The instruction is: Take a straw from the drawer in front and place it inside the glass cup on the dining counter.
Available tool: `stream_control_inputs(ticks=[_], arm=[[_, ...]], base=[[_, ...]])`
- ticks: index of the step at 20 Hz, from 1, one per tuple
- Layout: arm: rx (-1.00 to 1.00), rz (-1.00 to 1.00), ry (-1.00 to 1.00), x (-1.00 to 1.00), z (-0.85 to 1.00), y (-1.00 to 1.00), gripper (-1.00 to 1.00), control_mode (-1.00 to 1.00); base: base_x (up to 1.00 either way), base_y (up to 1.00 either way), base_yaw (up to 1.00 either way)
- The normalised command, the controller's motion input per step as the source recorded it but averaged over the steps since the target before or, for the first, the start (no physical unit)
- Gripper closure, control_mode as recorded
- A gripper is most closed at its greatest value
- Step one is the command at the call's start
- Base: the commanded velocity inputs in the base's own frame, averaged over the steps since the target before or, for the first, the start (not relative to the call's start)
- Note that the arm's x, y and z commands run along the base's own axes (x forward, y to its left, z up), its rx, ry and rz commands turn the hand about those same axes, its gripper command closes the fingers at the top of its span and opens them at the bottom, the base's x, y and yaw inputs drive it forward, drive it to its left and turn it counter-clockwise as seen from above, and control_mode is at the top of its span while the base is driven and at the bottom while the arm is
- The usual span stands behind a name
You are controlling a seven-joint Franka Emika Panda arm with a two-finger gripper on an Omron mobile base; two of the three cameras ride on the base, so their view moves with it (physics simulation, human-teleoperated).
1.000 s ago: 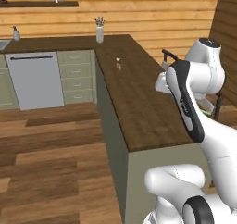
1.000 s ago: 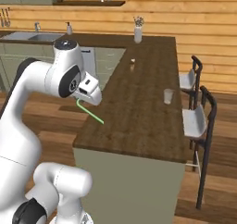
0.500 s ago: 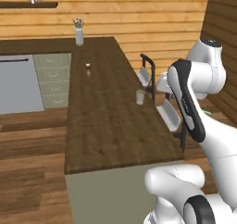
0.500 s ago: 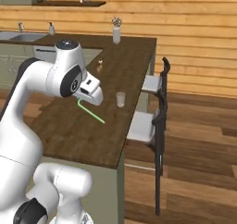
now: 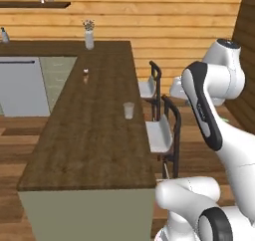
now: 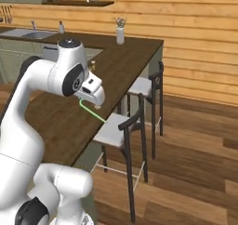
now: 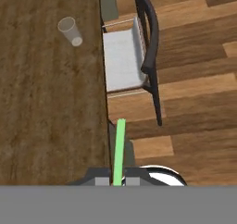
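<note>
Now straw [image 7: 119, 150] between shut jaws, glass cup [image 7: 70, 31] well apart.

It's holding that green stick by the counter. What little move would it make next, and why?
Probably swing the gripper over the dining counter toward the glass cup. The straw, pinched in the fingers, hangs off the counter's edge above the floor, with the cup standing apart.

straw [image 7: 119, 150]: thin bright-green stick, clamped at its lower end, pointing toward 12 o'clock in the hand view
glass cup [image 5: 129, 110]: clear tumbler, upright, on the counter
counter [image 5: 94, 135]: long dark-brown wood top
</note>
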Motion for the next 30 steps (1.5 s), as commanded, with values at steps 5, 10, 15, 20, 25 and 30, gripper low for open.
stream_control_inputs(ticks=[5,10,15,20,25,30], arm=[[0.00,0.00,0.00,0.00,0.00,0.00,1.00,1.00],[0.00,0.00,0.00,0.00,0.00,0.00,1.00,1.00],[0.00,0.00,0.00,0.00,0.00,0.00,1.00,1.00],[0.00,0.00,0.00,0.00,0.00,0.00,1.00,1.00],[0.00,0.00,0.00,0.00,0.00,0.00,1.00,1.00],[0.00,0.00,0.00,0.00,0.00,0.00,1.00,1.00]], base=[[0.18,-1.00,0.31],[0.13,-0.97,0.40],[0.11,-0.66,0.58],[0.11,-0.59,0.62],[0.11,-0.60,0.62],[0.09,-0.80,0.56]])
